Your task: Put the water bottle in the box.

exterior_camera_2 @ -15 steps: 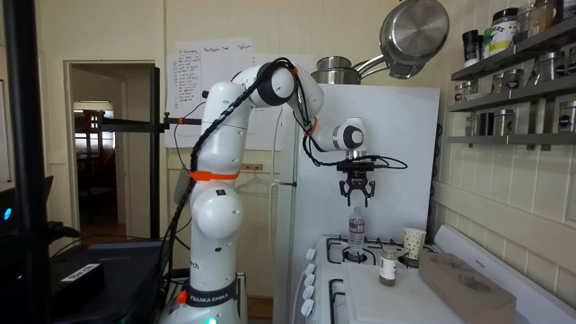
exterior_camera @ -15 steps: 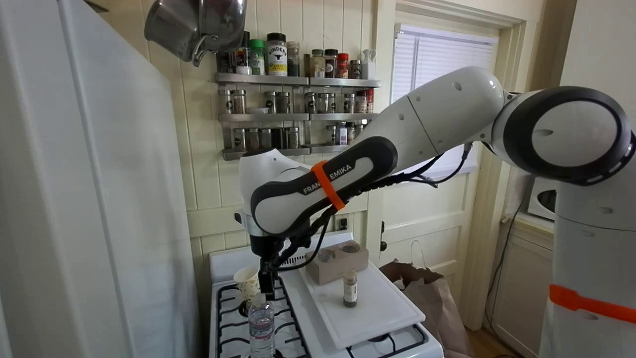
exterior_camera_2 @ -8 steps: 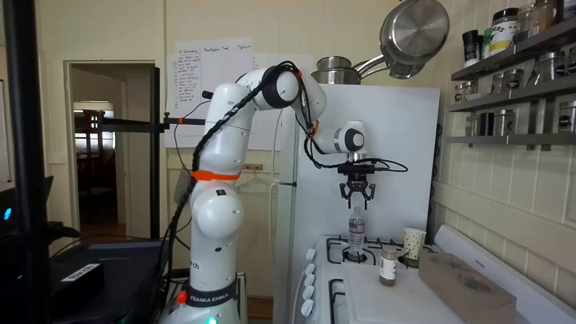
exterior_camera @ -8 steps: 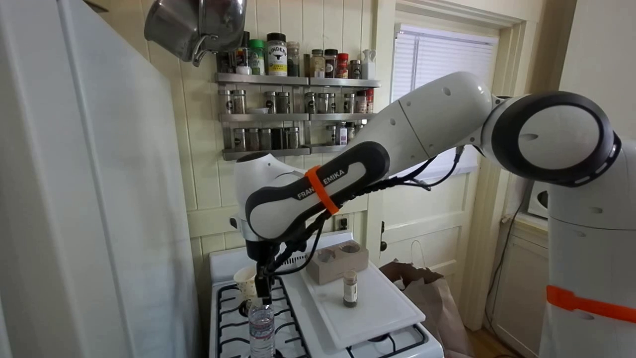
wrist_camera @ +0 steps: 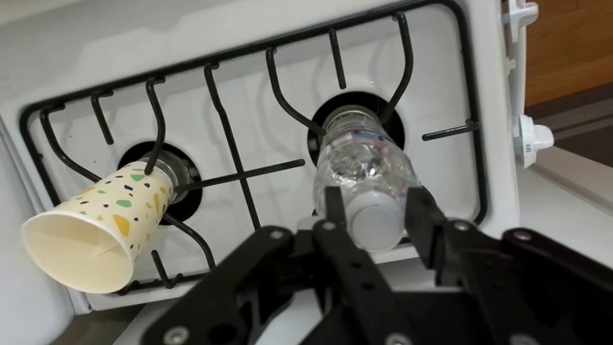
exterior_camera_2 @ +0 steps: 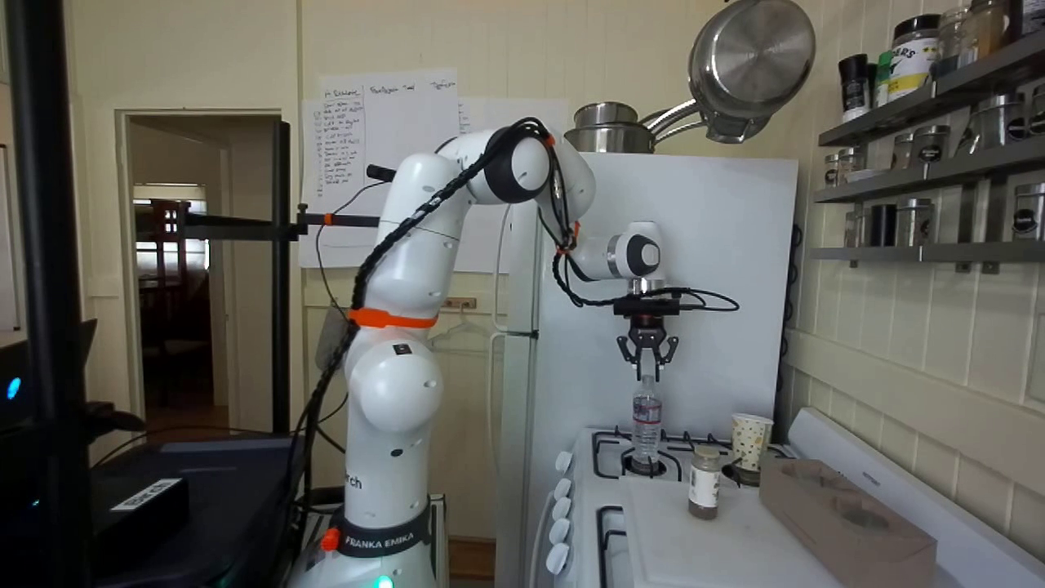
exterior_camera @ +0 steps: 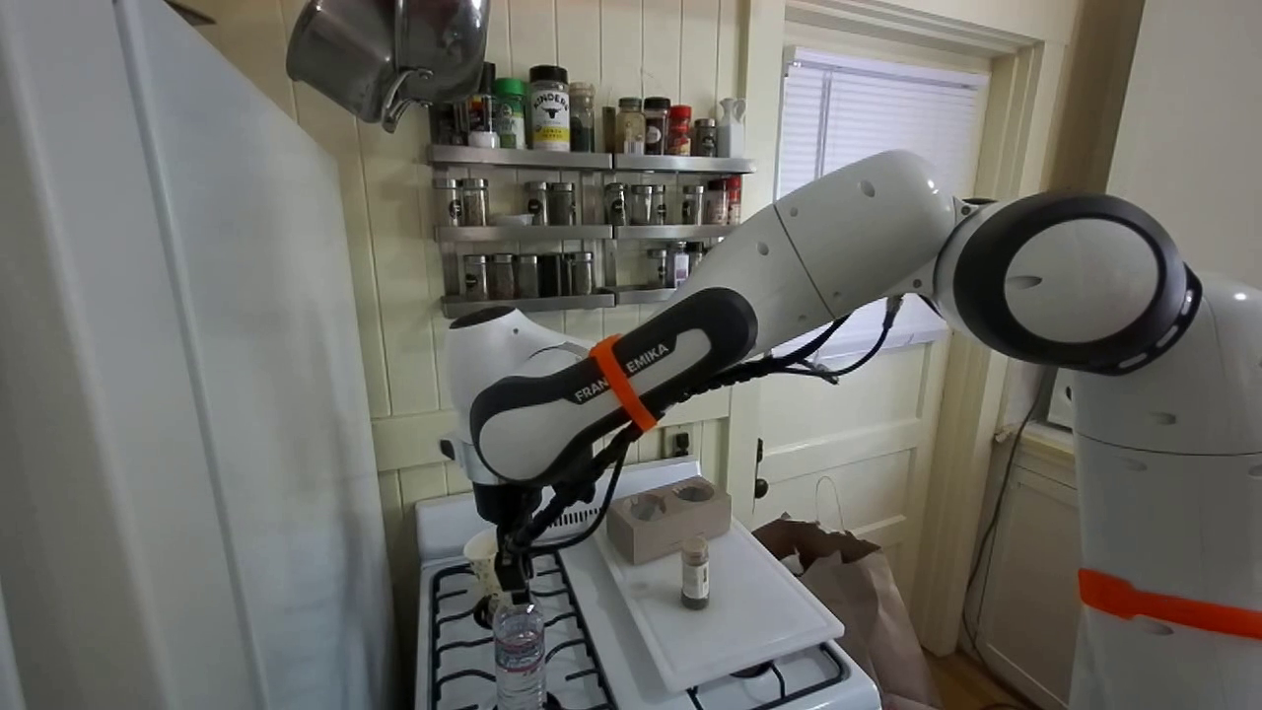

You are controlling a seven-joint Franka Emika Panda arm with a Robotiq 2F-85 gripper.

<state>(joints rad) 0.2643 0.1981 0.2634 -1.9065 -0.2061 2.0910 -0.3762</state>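
Change over the last half second: in an exterior view the gripper (exterior_camera_2: 648,377) has drawn in, its gap now narrow about the top of the water bottle (exterior_camera_2: 647,420), where the tips stood wider before; bottle itself unmoved, upright over a burner (wrist_camera: 395,132); I take this as the reach ending and the grasp beginning, with lift, carry and placing all to come;

End effector: fingers (wrist_camera: 335,206) apart, one to each side of the pale cap (wrist_camera: 376,229), which all but fills the gap as seen from the wrist; whether they press or stop just short, cannot tell; hold would be very high on the bottle, so my guess is it could slip or swing; firm squeeze and unhurried lift look wise;

Views compared: wrist view alone sets the cap plainly between the fingers, with the paper cup (wrist_camera: 122,206) on the same grate (wrist_camera: 229,129), apart from the gripper; box absent there; in an exterior view the box (exterior_camera: 675,534) shows two round openings in its top, at the far end of the white board (exterior_camera: 759,621), well apart from the bottle; from that angle the gripper is one dark profile, gap unreadable, part of the cup hidden behind it; both exterior views give the spice jar (exterior_camera: 695,577), upright on the board near the box; likely the thing to clear on the way over; whether an opening suits the bottle's girth, cannot tell
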